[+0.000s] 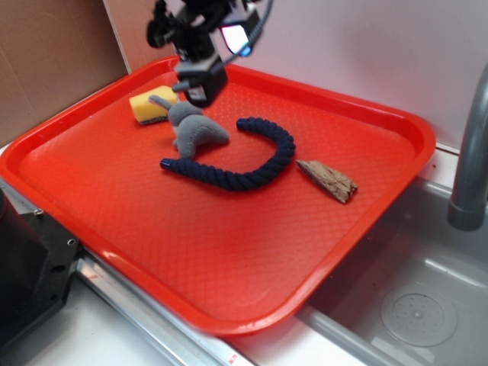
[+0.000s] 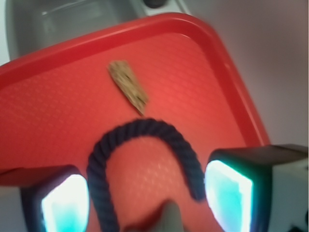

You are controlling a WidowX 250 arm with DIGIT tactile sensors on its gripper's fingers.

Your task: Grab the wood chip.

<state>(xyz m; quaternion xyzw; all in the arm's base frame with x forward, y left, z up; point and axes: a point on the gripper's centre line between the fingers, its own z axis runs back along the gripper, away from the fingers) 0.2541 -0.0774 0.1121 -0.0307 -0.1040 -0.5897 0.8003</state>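
The wood chip [image 1: 329, 181] lies flat on the red tray [image 1: 229, 259], near its right rim, just beside the bend of the curved blue rope [image 1: 252, 164] but apart from it. The end effector [image 1: 200, 82] hovers released over the tray's far left part, above a grey plush toy [image 1: 194, 128] and near a yellow sponge [image 1: 151, 107], well apart from the chip.

A pale wall [image 1: 396, 53] fills the upper right of the frame, with a brown cardboard panel [image 1: 46, 53] at upper left. Lower right lies a grey sink [image 1: 412, 282] with a round drain [image 1: 419, 313]; a grey faucet [image 1: 469, 152] stands at right edge.
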